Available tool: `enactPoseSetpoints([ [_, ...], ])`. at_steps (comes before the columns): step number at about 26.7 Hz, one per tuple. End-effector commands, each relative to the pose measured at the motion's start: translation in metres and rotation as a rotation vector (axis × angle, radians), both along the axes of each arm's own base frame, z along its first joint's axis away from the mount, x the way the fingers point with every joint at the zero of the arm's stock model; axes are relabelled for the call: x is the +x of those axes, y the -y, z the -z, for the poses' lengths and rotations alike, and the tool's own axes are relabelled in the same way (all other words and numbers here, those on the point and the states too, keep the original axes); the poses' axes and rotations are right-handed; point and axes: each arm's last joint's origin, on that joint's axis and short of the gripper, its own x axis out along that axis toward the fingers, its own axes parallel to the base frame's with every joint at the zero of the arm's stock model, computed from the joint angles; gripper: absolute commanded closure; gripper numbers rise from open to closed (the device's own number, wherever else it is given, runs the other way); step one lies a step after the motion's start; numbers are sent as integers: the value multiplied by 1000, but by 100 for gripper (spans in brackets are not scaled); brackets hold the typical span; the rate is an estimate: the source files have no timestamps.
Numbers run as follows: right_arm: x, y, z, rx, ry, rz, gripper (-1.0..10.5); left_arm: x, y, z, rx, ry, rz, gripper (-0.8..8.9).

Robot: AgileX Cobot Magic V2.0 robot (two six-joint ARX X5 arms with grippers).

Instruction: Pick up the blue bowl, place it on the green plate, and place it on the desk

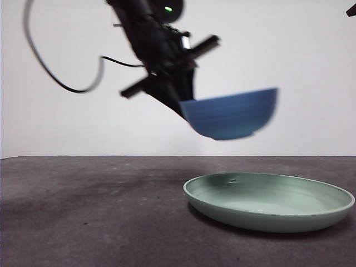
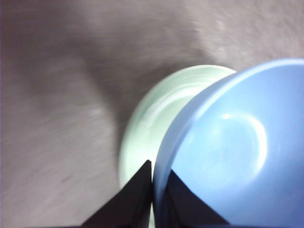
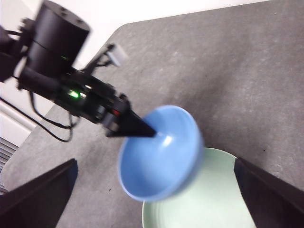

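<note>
The blue bowl (image 1: 231, 114) hangs tilted in the air, a little above and left of the green plate (image 1: 267, 219), which lies on the desk (image 1: 83, 211). My left gripper (image 1: 186, 108) comes down from the upper left and is shut on the bowl's rim. In the left wrist view its jaws pinch the rim of the bowl (image 2: 237, 152), one inside and one outside, with the plate (image 2: 152, 118) below. From the right wrist view, the bowl (image 3: 159, 152) overlaps the plate (image 3: 213, 199). My right gripper (image 3: 154, 164) is open, high above both.
Bare desk (image 3: 247, 71) stretches to the left of and behind the plate. The left arm's cable (image 1: 61, 83) loops down at the upper left. A black tip of the waiting arm (image 1: 351, 10) shows at the top right corner.
</note>
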Motion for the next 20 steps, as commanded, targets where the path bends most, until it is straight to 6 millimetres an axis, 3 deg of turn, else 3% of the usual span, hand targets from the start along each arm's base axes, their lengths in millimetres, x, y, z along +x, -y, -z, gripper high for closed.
enactPoseSetpoints([
  [1, 0, 0, -5, -7, 26, -5, 392, 4, 20, 11, 8, -28, 12, 798],
  [7, 0, 0, -5, -7, 26, -5, 392, -1, 44, 40, 68, -61, 51, 798],
  [12, 0, 0, -5, -7, 25, -6, 392, -3, 50, 62, 131, -112, 60, 798],
  [20, -1, 0, -3, -17, 4, -11, 392, -4, 54, 67, 133, -114, 68, 783],
])
